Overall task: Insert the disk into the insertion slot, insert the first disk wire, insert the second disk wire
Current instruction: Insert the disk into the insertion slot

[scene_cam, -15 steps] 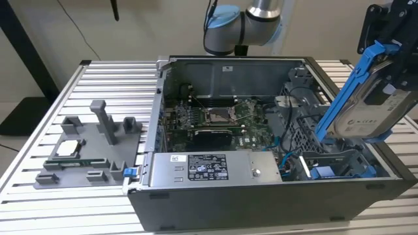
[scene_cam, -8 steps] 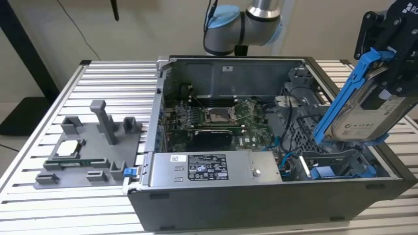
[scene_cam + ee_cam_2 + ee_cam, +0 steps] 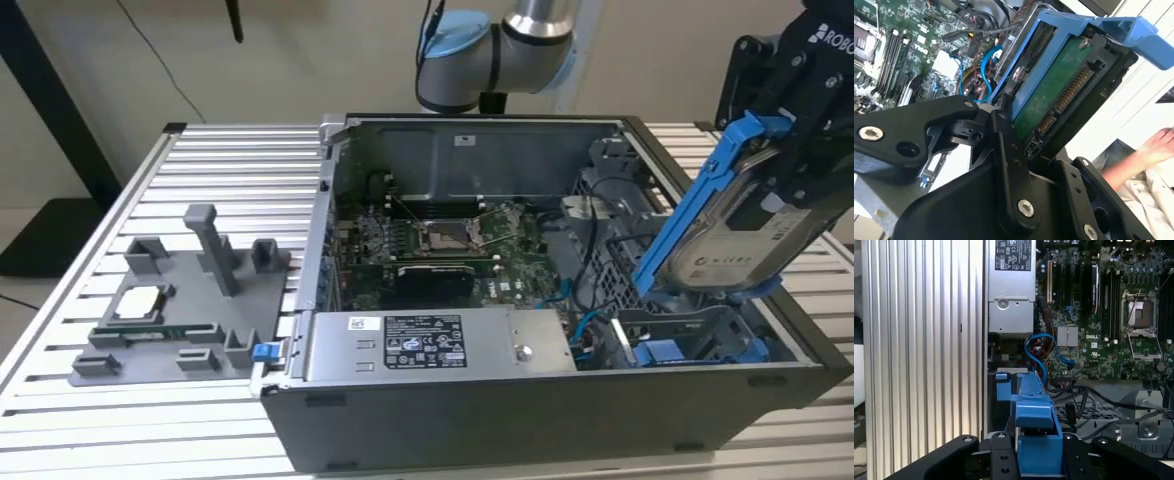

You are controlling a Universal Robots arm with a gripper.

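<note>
My gripper is shut on the disk, a silver-grey drive with a white label in a bright blue carrier. In the exterior view it hangs steeply tilted over the open computer case's right side, just above the insertion slot, a grey metal bay with blue trim. The second wrist view shows the disk's green board and connector between the black fingers. The blue carrier rises from the gripper in the first wrist view. Thin blue cables lie beside the bay; I cannot tell which disk wire is which.
The case holds a grey power-supply box at the front and a motherboard with a processor socket. A grey fixture plate with small parts lies on the slatted table at the exterior view's left. A person's hand shows beyond the disk.
</note>
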